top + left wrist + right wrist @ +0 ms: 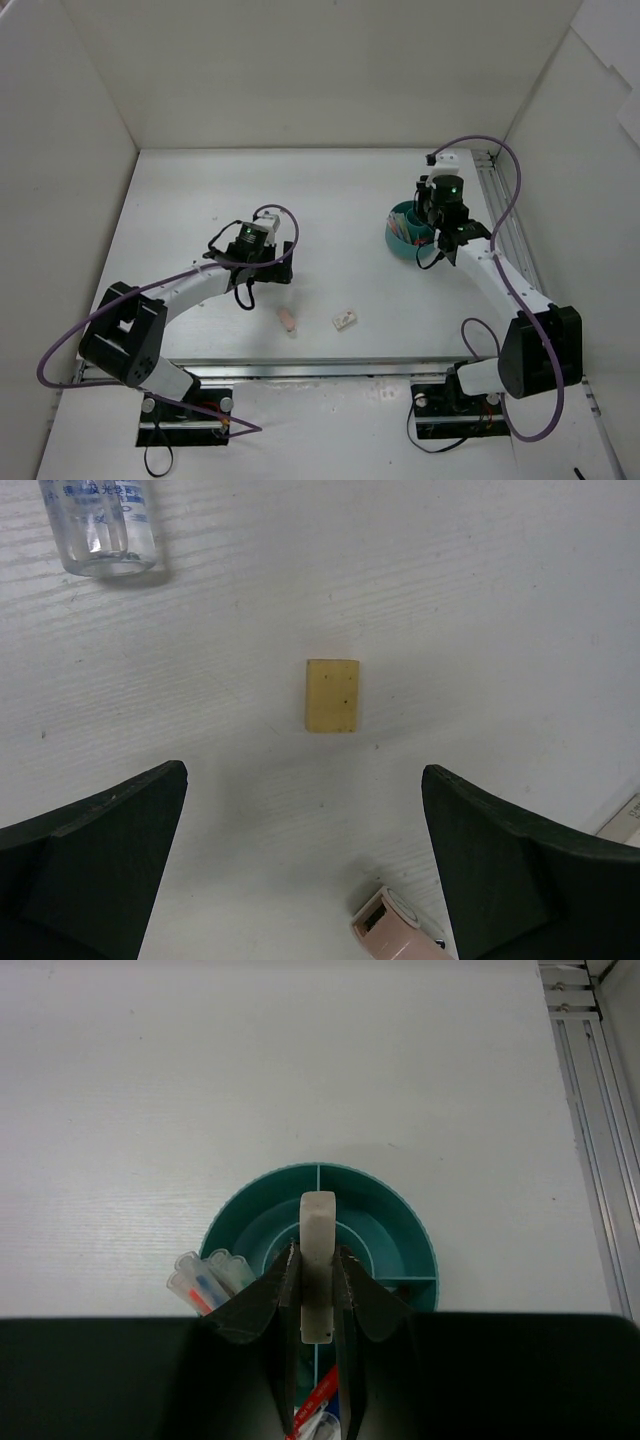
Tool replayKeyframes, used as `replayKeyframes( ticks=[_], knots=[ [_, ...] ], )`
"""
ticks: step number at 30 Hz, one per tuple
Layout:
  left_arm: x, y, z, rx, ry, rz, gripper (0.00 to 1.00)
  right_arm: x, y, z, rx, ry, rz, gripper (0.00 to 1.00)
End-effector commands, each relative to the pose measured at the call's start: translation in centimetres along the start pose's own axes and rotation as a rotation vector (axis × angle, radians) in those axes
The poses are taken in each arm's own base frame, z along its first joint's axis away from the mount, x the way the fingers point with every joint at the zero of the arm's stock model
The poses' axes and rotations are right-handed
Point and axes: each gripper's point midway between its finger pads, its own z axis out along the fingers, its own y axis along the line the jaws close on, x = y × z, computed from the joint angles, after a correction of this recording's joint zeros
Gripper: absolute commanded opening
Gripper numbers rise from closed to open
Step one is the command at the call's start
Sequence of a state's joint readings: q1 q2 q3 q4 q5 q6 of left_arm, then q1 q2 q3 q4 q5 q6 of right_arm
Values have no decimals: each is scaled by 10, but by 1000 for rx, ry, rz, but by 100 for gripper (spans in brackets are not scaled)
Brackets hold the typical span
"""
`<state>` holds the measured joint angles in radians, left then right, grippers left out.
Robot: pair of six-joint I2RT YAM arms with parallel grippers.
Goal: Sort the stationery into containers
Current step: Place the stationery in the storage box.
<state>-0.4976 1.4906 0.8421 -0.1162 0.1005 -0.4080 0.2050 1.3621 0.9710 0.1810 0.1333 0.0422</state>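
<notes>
Nearest the bases we note two loose items on the table (200, 200). A pink correction tape lies there, with a white eraser (345, 320) to its right and apart from it.

Just beyond them the left gripper (303, 773) hangs over the table, jaws spread fully and nothing between them. In its wrist view the tan cube (332, 695) lies flat on the table ahead of the fingers (110, 850). It is roughly centred on the gap and touches neither finger. The pink correction tape shows at the bottom edge of that view. Farther on, at top left, lies the clear bottle (100, 525), well apart from the cube.

Farthest out, on the right side, the right gripper (318, 1257) is closed tight on a pale bar (318, 1215). The bar sticks out past the fingertips over the middle of the teal bowl (400, 1215). Pens (205, 1280) lean out of the bowl's left side. We cannot tell whether the bar touches the bowl.
</notes>
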Motion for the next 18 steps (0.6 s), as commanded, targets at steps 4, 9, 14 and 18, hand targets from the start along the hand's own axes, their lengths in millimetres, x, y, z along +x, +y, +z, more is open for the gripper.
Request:
replayKeyframes(
  ticks=[4,9,14,18],
  knots=[
    [-31,-15,-2,25,-76,40,100,-20,11,19,-48,-102,2,3],
    [-32,-16,0,14,-72,53,100,-13,14,35,-44,-99,12,3],
    [-29,-19,3,4,-63,71,100,-2,10,38,-21,-72,10,9],
    [-26,-18,8,0,-49,71,98,15,5,34,8,-35,14,22]
  ],
)
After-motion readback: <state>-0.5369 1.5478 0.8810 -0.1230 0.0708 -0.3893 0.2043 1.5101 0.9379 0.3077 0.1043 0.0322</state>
